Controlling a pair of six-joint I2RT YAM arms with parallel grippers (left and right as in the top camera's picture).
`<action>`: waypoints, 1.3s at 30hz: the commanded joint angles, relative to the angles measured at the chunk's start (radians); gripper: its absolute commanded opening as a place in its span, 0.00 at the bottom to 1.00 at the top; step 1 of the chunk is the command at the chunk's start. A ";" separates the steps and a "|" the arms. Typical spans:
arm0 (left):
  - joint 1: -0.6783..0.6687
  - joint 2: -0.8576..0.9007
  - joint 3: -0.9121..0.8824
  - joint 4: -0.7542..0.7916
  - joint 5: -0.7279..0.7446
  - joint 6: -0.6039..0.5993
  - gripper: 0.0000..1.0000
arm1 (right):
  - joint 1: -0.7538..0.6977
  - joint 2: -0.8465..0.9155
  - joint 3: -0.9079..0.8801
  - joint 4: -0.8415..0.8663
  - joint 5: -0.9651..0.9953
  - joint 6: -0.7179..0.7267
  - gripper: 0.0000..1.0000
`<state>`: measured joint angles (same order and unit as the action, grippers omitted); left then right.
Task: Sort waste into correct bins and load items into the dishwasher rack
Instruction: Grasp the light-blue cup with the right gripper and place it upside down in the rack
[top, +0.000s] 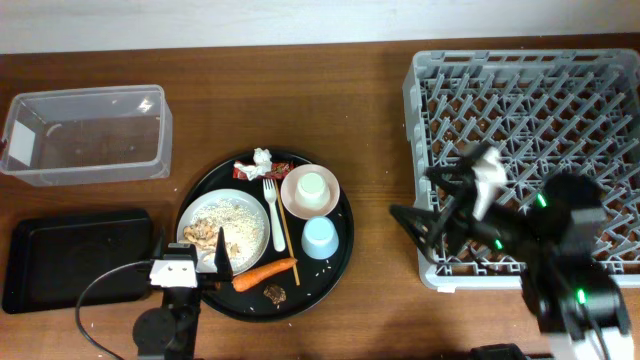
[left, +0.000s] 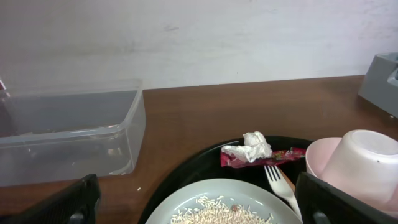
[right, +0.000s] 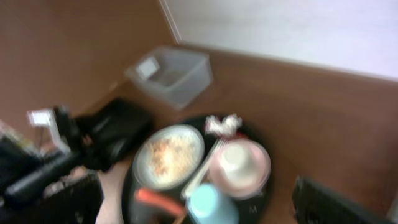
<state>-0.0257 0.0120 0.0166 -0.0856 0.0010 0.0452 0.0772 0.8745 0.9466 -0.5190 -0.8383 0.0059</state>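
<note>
Peering through the right wrist camera yields only a smear, the round black tray (top: 340, 265) and its crockery reduced to soft blobs. Overhead, the right gripper (top: 418, 197) hangs over the left rim of the large grey plastic grid rack (top: 413, 120), fingers seemingly spread and empty. The left gripper (top: 190, 250) gapes wide, holding nothing, above the white round plate (top: 258, 238) of rice, its arm hiding the plate's near edge. On the tray, the white plastic fork (top: 274, 215) and thin wooden chopsticks (top: 286, 235) lie side by side, running near to far, tines toward the wall. The orange carrot (top: 265, 272) lies crosswise at the near side. The red snack wrapper (left: 287, 155) lies crosswise at the far rim, with the crumpled white tissue (left: 252, 146) on it. The clear plastic rectangular tub (top: 160, 140) stretches left to right on the tabletop (top: 380, 120).
</note>
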 joint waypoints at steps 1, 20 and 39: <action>0.002 -0.006 -0.008 0.002 -0.005 0.004 0.99 | 0.117 0.156 0.125 -0.037 -0.163 -0.028 0.99; 0.002 -0.006 -0.008 0.002 -0.005 0.004 0.99 | 0.650 0.724 0.126 -0.030 0.819 0.475 0.99; 0.002 -0.006 -0.008 0.002 -0.005 0.004 0.99 | 0.736 0.866 0.125 0.028 0.911 0.508 0.81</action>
<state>-0.0257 0.0109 0.0166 -0.0860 -0.0010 0.0452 0.8013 1.7329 1.0622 -0.4927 0.0307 0.5056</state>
